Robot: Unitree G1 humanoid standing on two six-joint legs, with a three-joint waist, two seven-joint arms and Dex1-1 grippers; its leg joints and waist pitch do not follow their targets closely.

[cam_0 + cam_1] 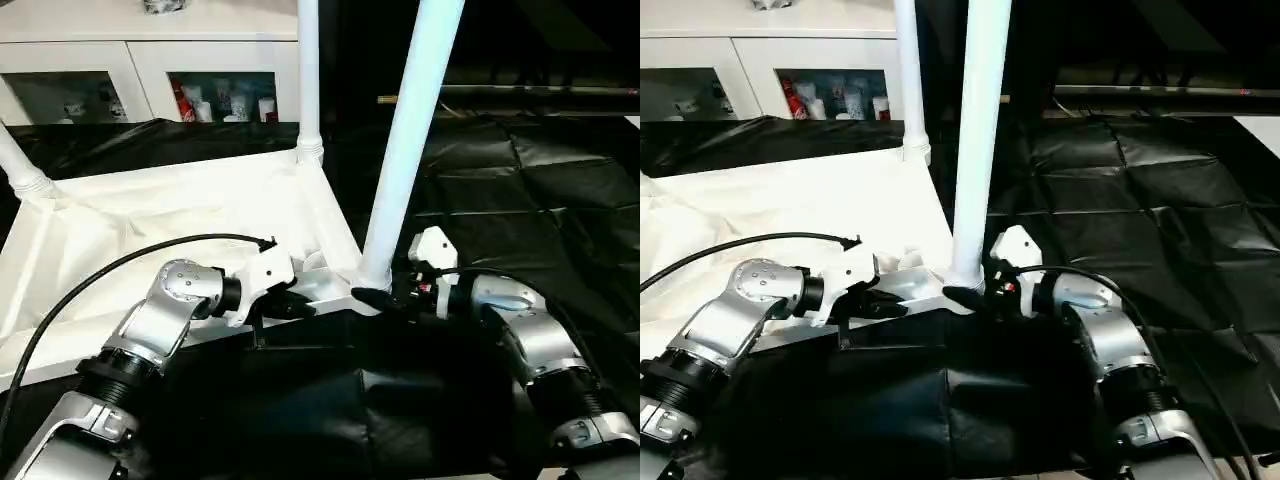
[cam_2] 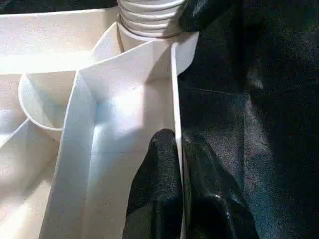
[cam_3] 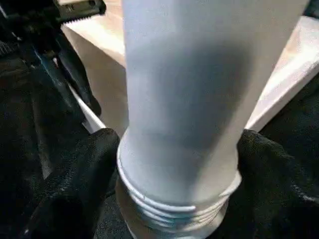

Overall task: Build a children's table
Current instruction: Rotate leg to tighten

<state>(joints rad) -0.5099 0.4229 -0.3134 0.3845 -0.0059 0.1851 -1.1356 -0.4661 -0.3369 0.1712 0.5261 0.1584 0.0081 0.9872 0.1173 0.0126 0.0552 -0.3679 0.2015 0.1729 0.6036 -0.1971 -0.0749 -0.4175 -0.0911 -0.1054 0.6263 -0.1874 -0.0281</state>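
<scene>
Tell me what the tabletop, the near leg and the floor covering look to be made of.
Tabletop: white moulded plastic, going by its thin ribs and smooth sheen. Near leg: likely the same plastic, a glossy tube with moulded threads at its base. Floor covering: black sheet, creased and slightly shiny, perhaps plastic film or coated fabric.

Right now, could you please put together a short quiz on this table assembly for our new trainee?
1. True or false: the left gripper is pinching the tabletop's edge wall.
2. What is the right gripper placed around: A) a cable, B) the near corner leg, C) the cabinet?
3. How many legs stand in the tabletop's sockets?

Key: 1. True; its fingers are shut on the thin wall. 2. B, at the leg's threaded base. 3. Three show: the near one, a far leg and a left leg.
</scene>
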